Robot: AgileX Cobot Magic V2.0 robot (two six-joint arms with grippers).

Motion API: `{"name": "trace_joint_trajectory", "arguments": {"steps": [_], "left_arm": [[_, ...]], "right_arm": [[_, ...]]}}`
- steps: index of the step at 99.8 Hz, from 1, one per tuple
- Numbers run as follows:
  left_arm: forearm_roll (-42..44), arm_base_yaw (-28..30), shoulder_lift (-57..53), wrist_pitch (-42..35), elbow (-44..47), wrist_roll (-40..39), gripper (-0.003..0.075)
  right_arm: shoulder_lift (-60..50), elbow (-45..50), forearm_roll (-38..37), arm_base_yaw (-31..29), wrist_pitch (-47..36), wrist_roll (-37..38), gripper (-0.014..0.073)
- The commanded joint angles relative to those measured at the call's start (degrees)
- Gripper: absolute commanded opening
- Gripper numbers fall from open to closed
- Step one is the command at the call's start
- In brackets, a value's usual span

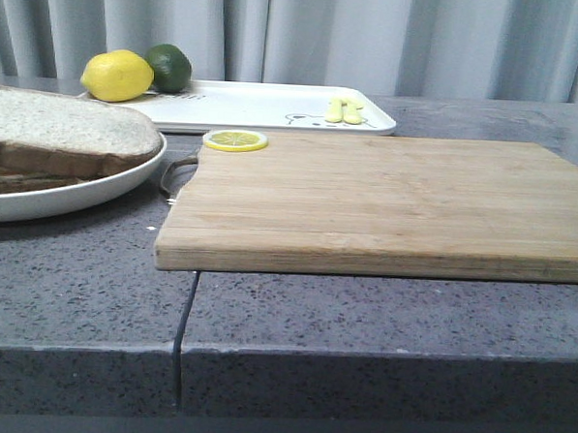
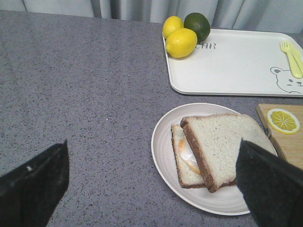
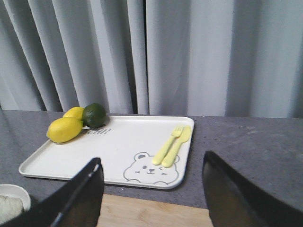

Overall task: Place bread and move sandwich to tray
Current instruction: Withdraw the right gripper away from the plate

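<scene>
With the bread (image 2: 222,144) already atop the egg on the plate (image 2: 163,156), we should close our open left end effector (image 2: 156,189) squarely on the rim, then lift level toward the tray (image 2: 227,71).

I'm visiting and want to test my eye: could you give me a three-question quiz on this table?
1. True or false: the bread already lies over the egg slice on the plate.
2. Which fruits sit on the tray? A) lemons and a lime B) apples
3. What lies on the cutting board's corner?

Key: 1 true; 2 A; 3 a lemon slice.
</scene>
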Motion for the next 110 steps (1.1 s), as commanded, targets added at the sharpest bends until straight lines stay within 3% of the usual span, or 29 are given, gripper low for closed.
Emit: {"name": "trace_joint_trajectory", "arguments": {"steps": [1, 21, 35, 72, 110], "left_arm": [[-0.5, -0.2, 0.6, -3.8, -1.8, -0.6, 0.0662], [-0.5, -0.2, 0.6, -3.8, -1.8, -0.6, 0.0662], [-0.5, -0.2, 0.6, -3.8, -1.8, -0.6, 0.0662], [-0.5, -0.2, 0.6, -3.8, -1.8, -0.6, 0.0662], [-0.5, -0.2, 0.6, -3.8, -1.8, -0.6, 0.0662]], "right_arm": [[-4.9, 1.3, -13.0, -3.1, 1.7, 9.6, 0.0461], [-11.5, 3.9, -38.0, -9.0, 10.6, 28.0, 0.0461], [-15.5, 6.6, -48.5, -11.8, 13.9, 36.6, 0.0461], [-25.9, 13.2, -50.1, -13.9, 13.7, 39.1, 0.0461], [-26.5, 13.4, -50.1, -13.9, 12.8, 39.1, 0.0461]]}}
